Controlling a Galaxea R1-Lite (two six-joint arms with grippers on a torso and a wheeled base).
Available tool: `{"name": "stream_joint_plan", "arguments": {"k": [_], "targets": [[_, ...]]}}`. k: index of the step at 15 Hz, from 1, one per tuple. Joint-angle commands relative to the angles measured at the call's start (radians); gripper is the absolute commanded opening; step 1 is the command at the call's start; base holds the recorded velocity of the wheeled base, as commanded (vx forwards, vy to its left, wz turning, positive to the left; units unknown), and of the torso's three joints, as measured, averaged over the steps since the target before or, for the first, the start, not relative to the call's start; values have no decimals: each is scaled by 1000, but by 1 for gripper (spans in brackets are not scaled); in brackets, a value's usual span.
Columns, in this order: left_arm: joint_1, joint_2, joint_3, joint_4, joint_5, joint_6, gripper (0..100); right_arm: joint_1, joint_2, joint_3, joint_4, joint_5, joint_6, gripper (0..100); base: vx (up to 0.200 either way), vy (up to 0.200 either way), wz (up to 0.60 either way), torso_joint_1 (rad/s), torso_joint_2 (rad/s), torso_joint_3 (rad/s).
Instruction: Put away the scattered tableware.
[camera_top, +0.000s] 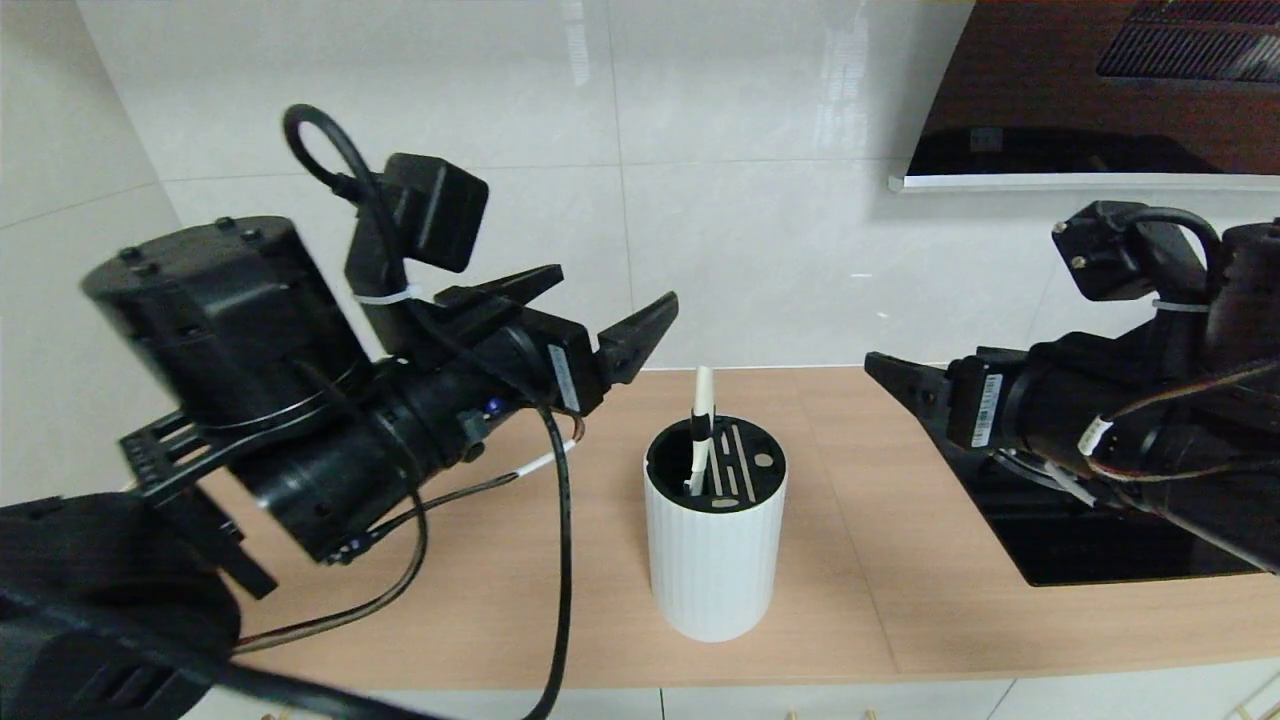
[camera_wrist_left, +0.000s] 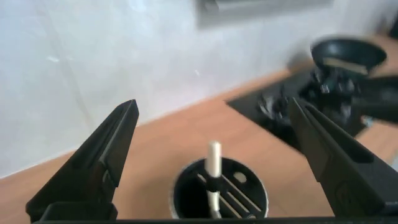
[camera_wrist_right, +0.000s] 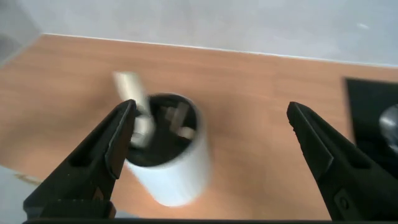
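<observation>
Utensil is stood near-upright in the white holder at mid desk, long axis approx. vertical, just below & ahead of L fingers, spread wide w/ nothing held, as are R fingers, farther off.

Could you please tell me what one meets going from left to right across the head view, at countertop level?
left gripper → white utensil holder, with a white-handled utensil standing in it → right gripper
</observation>
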Motion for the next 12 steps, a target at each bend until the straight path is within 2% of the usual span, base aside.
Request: {"name": "stream_joint_plan", "arguments": {"k": [1,2,3,4,5,6,7,9,10,12], "targets": [[54,-269,209,-5,40,8,100,-145,-222,170,-2,0,-2,100,0,0,0,0,0,0],[88,-372,250,4,43,11,100,-214,-334,227,4,17,-8,100,0,0,0,0,0,0],[99,-426,267,15,46,11,100,-253,-397,253,7,40,-16,100,0,0,0,0,0,0],[112,-553,308,87,74,12,100,-340,-533,319,9,104,-45,100,0,0,0,0,0,0],[112,-670,341,191,115,12,100,-383,-641,378,10,127,-92,100,0,0,0,0,0,0],[119,-789,361,320,142,11,100,-406,-740,418,15,130,-132,100,0,0,0,0,0,0],[142,-877,373,418,142,11,100,-415,-802,431,33,127,-144,100,0,0,0,0,0,0],[264,-1159,384,742,120,8,100,-478,-986,434,194,126,-158,100,0,0,0,0,0,0],[315,-1268,382,835,100,6,100,-506,-1062,440,274,132,-183,100,0,0,0,0,0,0],[421,-1392,391,936,46,5,100,-512,-1205,441,401,132,-250,100,0,0,0,0,0,0]]}}
